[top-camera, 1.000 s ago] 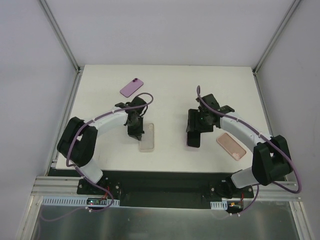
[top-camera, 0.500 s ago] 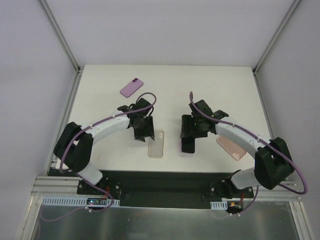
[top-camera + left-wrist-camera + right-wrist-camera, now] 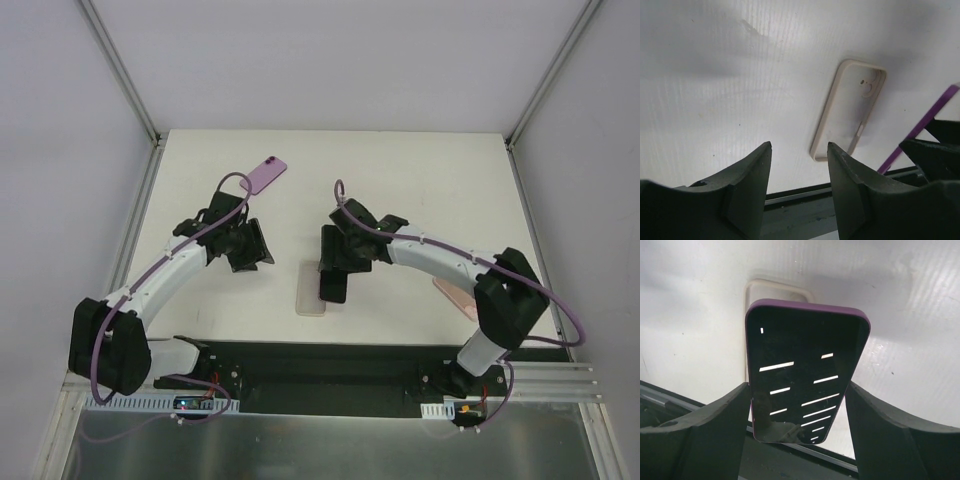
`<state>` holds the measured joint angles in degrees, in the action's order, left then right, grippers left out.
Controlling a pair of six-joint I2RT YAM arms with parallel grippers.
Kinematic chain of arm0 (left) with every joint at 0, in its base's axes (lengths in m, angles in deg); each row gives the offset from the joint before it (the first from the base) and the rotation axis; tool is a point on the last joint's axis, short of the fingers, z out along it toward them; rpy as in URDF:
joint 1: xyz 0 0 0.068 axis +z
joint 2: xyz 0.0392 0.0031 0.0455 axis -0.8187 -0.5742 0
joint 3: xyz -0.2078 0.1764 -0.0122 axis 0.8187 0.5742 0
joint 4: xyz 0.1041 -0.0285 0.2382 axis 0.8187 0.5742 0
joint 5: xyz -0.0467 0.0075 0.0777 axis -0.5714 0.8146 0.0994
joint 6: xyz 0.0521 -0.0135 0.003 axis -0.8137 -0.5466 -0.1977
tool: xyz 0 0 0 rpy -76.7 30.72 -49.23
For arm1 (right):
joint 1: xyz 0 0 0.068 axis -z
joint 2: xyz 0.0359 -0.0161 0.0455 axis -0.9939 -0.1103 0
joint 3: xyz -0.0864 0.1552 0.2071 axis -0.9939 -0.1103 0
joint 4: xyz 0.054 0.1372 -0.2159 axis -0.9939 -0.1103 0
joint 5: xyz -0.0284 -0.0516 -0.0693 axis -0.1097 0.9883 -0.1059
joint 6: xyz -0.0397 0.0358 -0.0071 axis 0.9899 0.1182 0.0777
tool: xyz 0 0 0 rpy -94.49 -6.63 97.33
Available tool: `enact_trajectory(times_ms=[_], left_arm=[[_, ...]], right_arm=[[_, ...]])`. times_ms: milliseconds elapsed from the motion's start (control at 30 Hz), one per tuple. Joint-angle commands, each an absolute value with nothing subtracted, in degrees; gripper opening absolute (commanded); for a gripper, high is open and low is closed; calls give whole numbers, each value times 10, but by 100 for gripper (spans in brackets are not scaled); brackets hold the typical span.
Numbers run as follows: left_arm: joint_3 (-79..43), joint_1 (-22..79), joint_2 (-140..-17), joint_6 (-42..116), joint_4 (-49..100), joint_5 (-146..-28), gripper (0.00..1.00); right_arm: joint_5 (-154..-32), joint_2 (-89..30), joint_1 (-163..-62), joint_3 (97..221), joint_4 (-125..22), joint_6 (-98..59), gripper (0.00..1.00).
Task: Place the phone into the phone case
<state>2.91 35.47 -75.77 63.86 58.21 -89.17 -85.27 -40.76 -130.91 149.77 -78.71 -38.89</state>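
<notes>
The clear beige phone case lies open side up near the table's front edge. It also shows in the left wrist view. My right gripper is shut on a phone with a black screen and purple rim, holding it tilted just above the case's right part. In the right wrist view the phone sits between my fingers and hides most of the case. My left gripper is open and empty, to the left of the case, jaws well apart.
A second purple phone lies back side up at the back left. A pink case or phone lies at the front right, partly under my right arm. The table's black front rail runs close in front of the case.
My left gripper has let go of the case and drawn back to the left. My right gripper has carried the phone leftward until it is over the case.
</notes>
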Motion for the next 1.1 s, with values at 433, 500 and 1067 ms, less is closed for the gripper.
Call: enact_trajectory(times_ms=[433, 500, 1067], left_arm=[[112, 355, -675, 615, 574, -923, 49], [116, 355, -675, 615, 575, -920, 49], [128, 365, -665, 625, 576, -900, 52]], right_arm=[[-768, -564, -1370, 1613, -764, -483, 58], [-766, -568, -1376, 1613, -761, -484, 58], [-759, -558, -1389, 1638, -785, -516, 58]])
